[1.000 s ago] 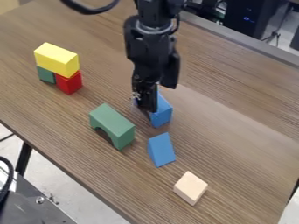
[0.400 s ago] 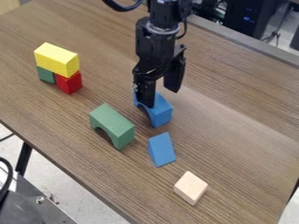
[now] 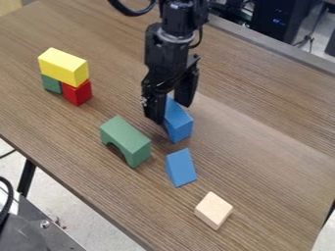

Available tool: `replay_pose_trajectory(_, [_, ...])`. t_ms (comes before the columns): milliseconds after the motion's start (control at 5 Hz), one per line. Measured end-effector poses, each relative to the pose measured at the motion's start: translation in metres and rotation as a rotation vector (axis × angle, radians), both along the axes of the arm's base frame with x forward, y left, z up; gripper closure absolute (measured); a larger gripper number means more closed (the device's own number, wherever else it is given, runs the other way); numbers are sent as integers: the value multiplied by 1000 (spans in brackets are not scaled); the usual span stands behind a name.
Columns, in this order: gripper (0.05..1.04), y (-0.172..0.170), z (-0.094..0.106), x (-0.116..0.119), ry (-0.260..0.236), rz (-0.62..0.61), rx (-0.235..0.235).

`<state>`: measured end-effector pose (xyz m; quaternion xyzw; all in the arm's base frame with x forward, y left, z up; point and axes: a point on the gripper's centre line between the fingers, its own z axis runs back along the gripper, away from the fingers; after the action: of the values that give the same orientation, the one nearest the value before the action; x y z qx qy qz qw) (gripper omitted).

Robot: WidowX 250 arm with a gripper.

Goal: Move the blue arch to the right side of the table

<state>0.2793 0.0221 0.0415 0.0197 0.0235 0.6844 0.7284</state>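
On the table (image 3: 262, 147), seeing a top block (image 3: 63, 65) on two bottom blocks (image 3: 77, 93); right of those, a near arch (image 3: 128, 137), a far arch (image 3: 179, 125) behind a wedge (image 3: 181, 167), a front block (image 3: 213, 211).
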Motion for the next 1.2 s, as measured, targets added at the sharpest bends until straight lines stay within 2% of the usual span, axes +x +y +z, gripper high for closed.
replay_pose_trajectory(200, [130, -4, -3, -4, 8, -2, -29])
replay_pose_trajectory(400, [413, 1, -7, -9, 7, -63, -76])
replay_pose_trajectory(600, [503, -2, -8, -12, -5, -143, -117])
replay_pose_trajectory(800, [503, -4, 1, -15, -33, -262, -132])
replay_pose_trajectory(1000, [503, -6, 12, -17, -81, -303, -125])
replay_pose_trajectory(1200, [503, -10, 20, -16, -105, -393, -100])
